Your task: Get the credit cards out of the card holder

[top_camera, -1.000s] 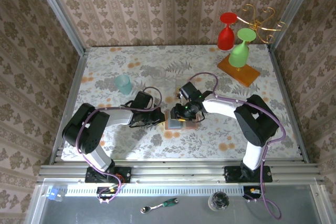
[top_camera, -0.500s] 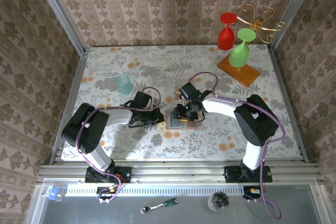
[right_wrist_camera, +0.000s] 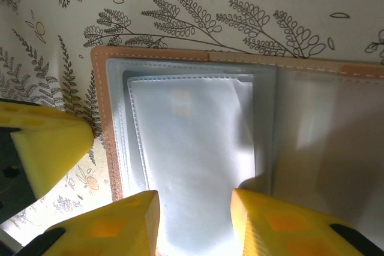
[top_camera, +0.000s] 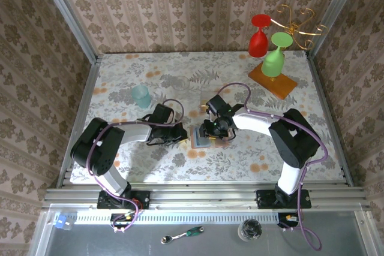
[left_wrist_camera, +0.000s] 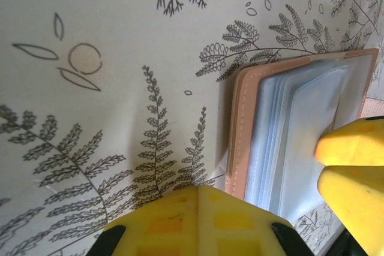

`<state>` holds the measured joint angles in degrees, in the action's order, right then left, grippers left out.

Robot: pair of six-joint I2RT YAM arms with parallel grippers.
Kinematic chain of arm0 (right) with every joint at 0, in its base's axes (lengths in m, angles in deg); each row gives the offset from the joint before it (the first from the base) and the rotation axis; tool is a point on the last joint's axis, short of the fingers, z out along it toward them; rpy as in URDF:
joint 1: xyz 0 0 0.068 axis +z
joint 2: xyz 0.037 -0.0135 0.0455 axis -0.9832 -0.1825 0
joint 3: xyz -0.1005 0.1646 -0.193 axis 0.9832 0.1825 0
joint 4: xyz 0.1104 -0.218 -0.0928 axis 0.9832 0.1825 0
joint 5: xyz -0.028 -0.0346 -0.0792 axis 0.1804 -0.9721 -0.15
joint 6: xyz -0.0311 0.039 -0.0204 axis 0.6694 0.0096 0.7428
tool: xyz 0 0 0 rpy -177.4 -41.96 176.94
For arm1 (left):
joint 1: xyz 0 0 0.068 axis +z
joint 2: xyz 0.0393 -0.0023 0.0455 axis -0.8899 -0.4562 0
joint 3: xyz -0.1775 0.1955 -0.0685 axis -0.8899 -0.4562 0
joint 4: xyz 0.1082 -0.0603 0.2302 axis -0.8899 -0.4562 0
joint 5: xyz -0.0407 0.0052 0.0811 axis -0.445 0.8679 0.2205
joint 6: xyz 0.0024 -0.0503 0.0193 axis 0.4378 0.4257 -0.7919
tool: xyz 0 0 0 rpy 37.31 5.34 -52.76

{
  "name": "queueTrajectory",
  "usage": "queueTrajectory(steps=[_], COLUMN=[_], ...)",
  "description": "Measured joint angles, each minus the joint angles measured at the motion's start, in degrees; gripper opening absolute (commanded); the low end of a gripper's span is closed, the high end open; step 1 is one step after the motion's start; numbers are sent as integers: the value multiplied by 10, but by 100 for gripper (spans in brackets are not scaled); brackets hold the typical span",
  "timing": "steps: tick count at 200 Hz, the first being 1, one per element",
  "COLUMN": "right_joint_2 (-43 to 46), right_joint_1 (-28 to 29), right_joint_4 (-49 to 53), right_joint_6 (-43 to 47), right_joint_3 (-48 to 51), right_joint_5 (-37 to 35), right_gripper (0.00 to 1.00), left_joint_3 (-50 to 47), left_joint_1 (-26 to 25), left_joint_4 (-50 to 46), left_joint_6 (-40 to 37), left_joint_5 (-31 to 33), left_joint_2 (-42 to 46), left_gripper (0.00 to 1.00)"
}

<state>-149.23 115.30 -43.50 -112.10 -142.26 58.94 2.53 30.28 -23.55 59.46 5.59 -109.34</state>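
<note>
The card holder lies opened on the floral table, its tan rim around grey-blue pocket panels. My left gripper is shut, and its joined tips rest on the cloth at the holder's left edge. My right gripper hovers just over the holder, jaws open, straddling the left pocket panel with nothing held between them. Its yellow fingers also show in the left wrist view. The credit cards are hidden inside the pockets.
A teal cup stands behind the left arm. At the back right, an orange slab bears a gold rack with a red goblet and a green goblet. Metal rails edge the table.
The holder has settled flatter and shows more of its grey-blue inside. My right gripper has shifted slightly over it and its jaws have narrowed a little. The left arm has stayed put.
</note>
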Motion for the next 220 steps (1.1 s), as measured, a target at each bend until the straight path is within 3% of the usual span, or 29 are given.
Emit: queueTrajectory(steps=[44,123,220], right_joint_2=[10,18,18], right_joint_1=[-24,-54,-84], right_joint_4=[-45,-131,-218], right_joint_6=[-6,-37,-77], right_joint_3=[38,89,132], right_joint_5=[36,106,173], right_gripper=[37,36,32], left_joint_3=[12,22,49], left_joint_1=[0,-26,-59], left_joint_4=[-9,12,49], left_joint_6=[-2,24,61], left_joint_5=[1,1,1], left_joint_2=[19,30,-10], left_gripper=[0,24,30])
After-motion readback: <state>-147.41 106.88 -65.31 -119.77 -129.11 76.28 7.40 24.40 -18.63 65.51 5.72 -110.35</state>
